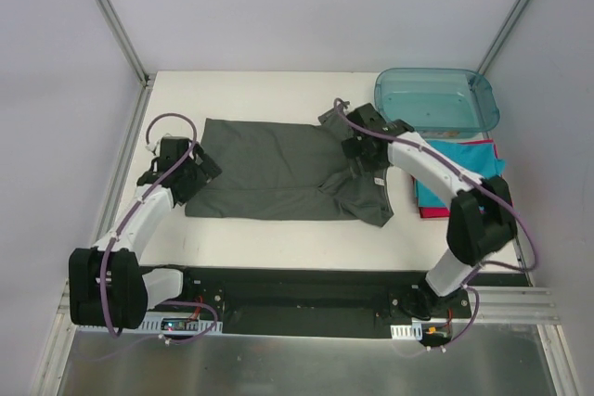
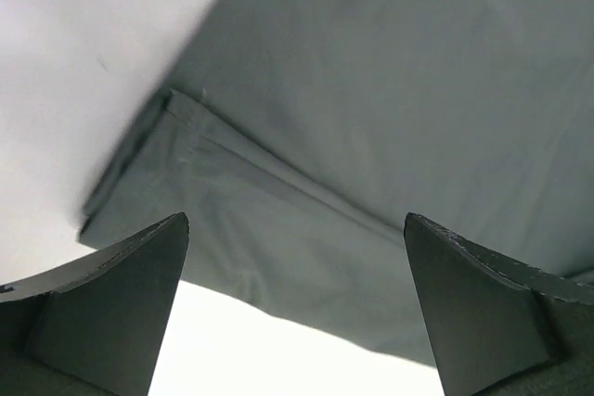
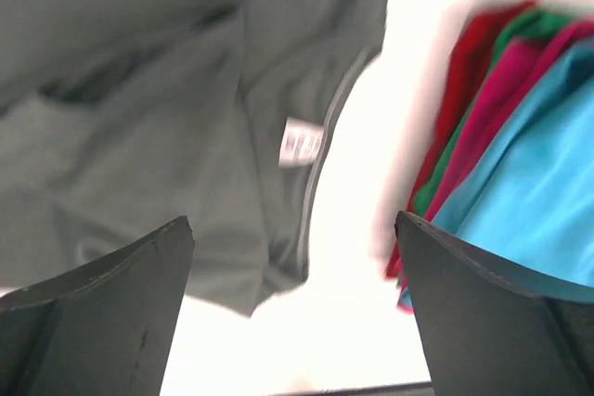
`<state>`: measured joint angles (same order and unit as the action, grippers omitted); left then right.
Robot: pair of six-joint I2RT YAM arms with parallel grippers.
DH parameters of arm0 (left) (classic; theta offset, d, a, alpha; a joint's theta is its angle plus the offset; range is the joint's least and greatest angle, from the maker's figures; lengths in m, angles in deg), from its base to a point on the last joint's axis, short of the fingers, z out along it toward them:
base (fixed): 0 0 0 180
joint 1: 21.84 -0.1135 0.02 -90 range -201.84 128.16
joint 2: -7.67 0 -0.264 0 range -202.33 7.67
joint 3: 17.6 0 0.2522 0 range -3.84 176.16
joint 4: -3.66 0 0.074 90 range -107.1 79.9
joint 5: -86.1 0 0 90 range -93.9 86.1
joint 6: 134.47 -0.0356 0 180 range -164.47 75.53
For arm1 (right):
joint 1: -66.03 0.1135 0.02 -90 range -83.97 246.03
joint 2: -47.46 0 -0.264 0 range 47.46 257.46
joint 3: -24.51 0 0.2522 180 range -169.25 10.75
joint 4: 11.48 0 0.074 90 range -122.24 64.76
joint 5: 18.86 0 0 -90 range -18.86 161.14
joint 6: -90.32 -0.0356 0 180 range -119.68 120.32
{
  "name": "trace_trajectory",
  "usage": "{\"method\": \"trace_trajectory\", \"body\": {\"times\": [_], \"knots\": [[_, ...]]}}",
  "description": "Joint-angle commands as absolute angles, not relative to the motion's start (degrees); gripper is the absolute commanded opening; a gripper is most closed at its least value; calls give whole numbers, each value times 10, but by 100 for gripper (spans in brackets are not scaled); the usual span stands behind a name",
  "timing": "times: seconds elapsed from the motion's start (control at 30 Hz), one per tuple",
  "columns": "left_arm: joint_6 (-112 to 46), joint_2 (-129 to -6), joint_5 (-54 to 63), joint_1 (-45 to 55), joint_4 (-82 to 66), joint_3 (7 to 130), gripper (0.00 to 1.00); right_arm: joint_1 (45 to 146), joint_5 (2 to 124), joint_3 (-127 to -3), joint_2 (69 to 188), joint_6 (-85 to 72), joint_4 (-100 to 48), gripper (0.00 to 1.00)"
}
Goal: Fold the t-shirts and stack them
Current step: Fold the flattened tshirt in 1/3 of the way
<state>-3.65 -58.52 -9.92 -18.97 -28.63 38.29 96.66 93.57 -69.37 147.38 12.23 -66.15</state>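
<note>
On white table [image 1: 278,234] between pale walls [image 1: 278,6], charcoal t-shirt [image 1: 269,169], teal tub [image 1: 436,99]

No text can be read anywhere. A small white neck label [image 3: 302,144] is seen at the collar of the dark charcoal-grey cloth t-shirt [image 3: 139,146]; grey print is possibly carried on it, but it is blurred beyond reading.

Both arms are reached forward and bent at the elbow, the left gripper [image 1: 182,173] and the right gripper [image 1: 358,134] being held low with jaws spread wide.
</note>
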Motion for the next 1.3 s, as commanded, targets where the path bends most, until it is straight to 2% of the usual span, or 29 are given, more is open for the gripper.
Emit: {"method": "trace_trajectory", "body": {"times": [0.0, 0.1, 0.17, 0.27, 0.3, 0.43, 0.67, 0.8, 1.0, 1.27], "knots": [[-49, -619, 11, -195, -236, 337, 99, 961, 829, -567, 1353, 9, -661, 90], [-54, -648, 1, -195, -233, 333, 99, 939, 762, -497, 1331, -14, -647, 80], [-57, -665, -6, -194, -228, 331, 99, 920, 735, -477, 1336, -24, -640, 69], [-64, -687, -26, -196, -227, 329, 99, 906, 718, -463, 1347, -13, -612, 62], [-65, -693, -30, -195, -227, 328, 99, 901, 696, -463, 1355, -12, -602, 56], [-68, -702, -35, -195, -228, 323, 99, 891, 675, -473, 1384, -13, -603, 50], [-71, -696, -62, -196, -228, 318, 99, 884, 682, -464, 1405, -16, -607, 46], [-73, -693, -64, -197, -230, 319, 99, 884, 677, -469, 1406, -13, -597, 25], [-76, -687, -86, -198, -240, 318, 99, 880, 743, -497, 1403, -5, -638, 1], [-83, -684, -97, -199, -249, 322, 99, 872, 804, -546, 1422, 23, -701, 4]]}}
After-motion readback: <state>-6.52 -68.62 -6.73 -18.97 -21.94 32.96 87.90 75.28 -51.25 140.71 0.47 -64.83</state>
